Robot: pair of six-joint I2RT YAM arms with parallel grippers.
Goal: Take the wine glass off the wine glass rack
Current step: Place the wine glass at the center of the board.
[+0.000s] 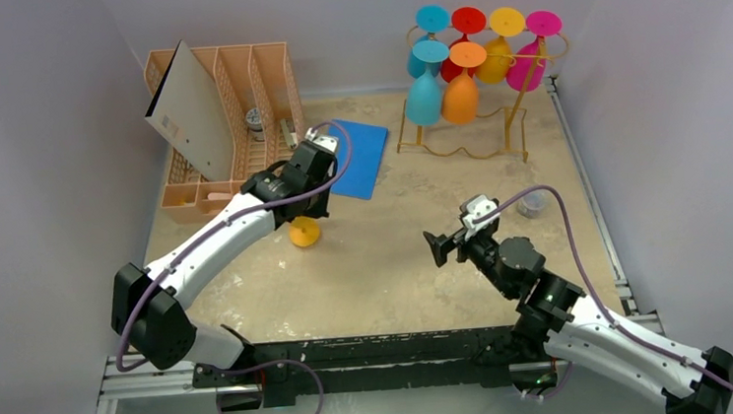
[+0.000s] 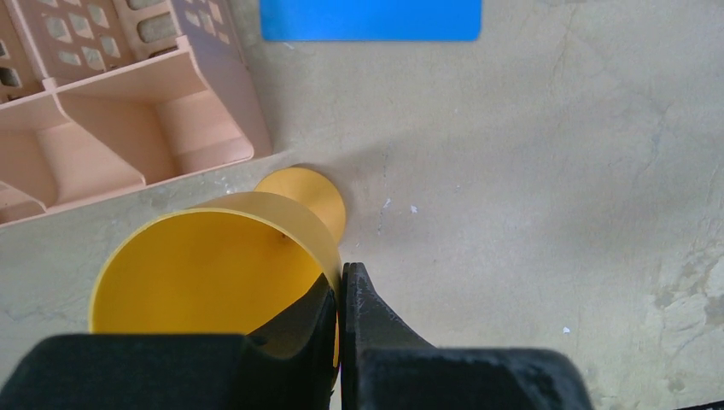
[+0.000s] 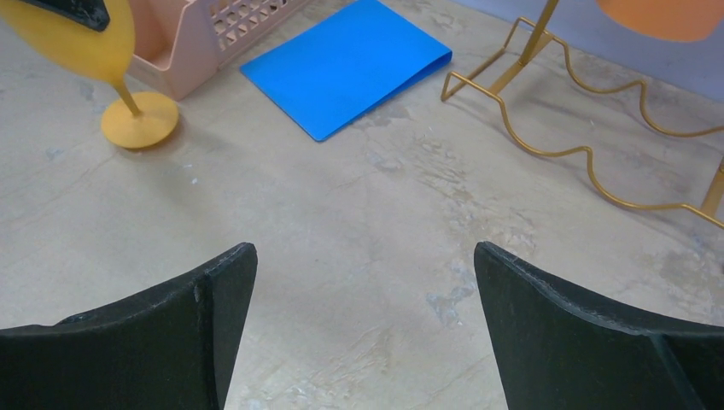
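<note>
Left wrist view showed the left gripper [image 2: 340,301] pinching the yellow glass [image 2: 205,273] by its rim, foot apparently on the table [image 2: 529,222]; releasing looked next. Right gripper [image 3: 365,329] gaped empty, rack [image 3: 534,36] at its one o'clock.

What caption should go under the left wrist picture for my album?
Left gripper pinches the rim of the yellow wine glass, beside the peach organizer.
</note>
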